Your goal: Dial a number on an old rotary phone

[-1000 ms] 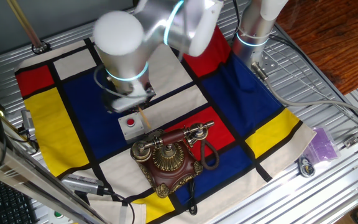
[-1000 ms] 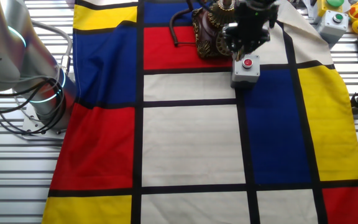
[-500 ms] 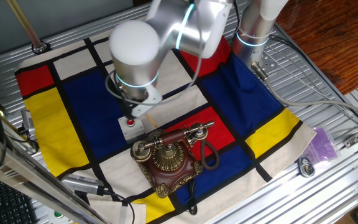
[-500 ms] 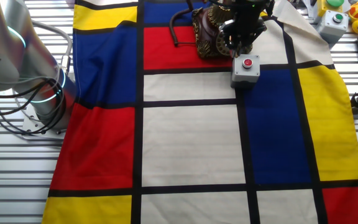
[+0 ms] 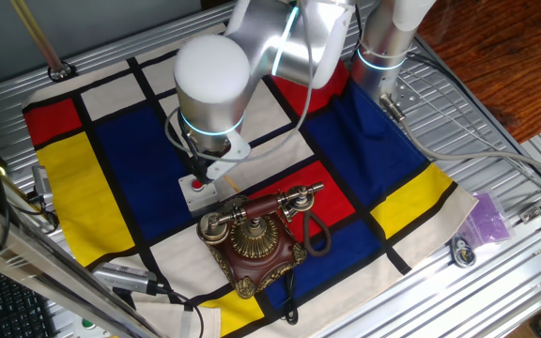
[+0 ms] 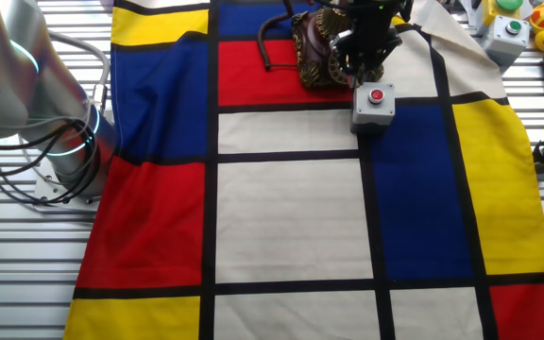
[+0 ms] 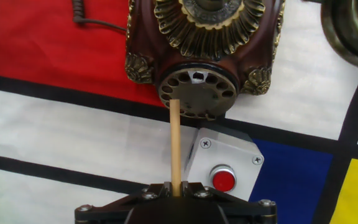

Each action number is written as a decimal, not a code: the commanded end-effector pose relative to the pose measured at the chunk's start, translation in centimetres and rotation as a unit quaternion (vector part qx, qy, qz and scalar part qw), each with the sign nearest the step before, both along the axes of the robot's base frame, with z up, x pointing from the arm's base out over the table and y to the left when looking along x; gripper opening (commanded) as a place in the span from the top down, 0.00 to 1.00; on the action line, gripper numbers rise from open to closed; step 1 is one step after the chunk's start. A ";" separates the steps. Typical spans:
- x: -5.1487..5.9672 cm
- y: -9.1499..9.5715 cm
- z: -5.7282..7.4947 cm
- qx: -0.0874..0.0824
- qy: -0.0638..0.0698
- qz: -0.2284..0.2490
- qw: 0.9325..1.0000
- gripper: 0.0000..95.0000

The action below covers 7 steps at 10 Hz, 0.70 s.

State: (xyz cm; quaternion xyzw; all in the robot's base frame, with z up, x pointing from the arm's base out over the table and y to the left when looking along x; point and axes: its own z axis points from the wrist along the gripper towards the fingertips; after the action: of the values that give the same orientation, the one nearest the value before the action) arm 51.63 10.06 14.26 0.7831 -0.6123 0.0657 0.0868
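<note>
Claw (image 7: 176, 190) clenched on a thin wooden stick (image 7: 174, 146), arm shifted a little further toward the old rotary phone (image 5: 255, 237) than half a second ago, stick tip at the dial (image 7: 197, 93), grey button box (image 7: 223, 166) just beside, phone unmoved on the checked cloth (image 6: 291, 217) over the worktop (image 5: 496, 131)

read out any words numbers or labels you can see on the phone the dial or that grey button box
No text can be read in any view.
Rotary phone: its dial shows finger holes, any digits too small and blurred to read.
Grey box with the red button: no label visible.
</note>
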 end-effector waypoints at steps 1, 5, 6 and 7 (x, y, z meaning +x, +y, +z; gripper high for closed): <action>0.0 0.0 0.0 -0.006 0.001 0.006 1.000 1.00; 0.0 0.7 -0.4 -0.020 0.002 0.008 1.000 1.00; 0.0 1.0 -0.6 -0.023 0.002 0.008 1.000 1.00; 0.0 1.2 -0.7 -0.026 0.001 0.006 1.000 1.00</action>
State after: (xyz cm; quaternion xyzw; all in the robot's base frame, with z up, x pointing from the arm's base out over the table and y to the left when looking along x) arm 51.72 11.38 13.41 0.7833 -0.6066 0.0823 0.1083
